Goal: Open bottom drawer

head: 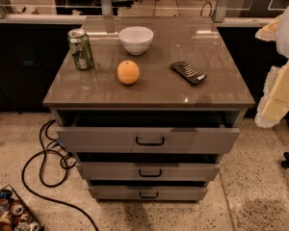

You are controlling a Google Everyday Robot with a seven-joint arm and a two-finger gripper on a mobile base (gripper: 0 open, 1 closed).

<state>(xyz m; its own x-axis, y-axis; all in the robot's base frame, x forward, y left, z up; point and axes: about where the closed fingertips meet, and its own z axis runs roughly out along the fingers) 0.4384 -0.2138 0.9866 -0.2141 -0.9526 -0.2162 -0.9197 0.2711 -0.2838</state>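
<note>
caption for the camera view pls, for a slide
Grey cabinet with all three drawers ajar, bottom drawer lowest; gripper off at the right edge, apart from it.

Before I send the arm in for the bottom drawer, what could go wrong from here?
1. The top drawer and middle drawer already stick out above the bottom drawer, so a descent toward its handle could clip them.
2. The end effector sits right of the cabinet, far from that handle; a sideways sweep may hit the drawer corners.
3. A jolt could topple the can or roll the orange.
</note>
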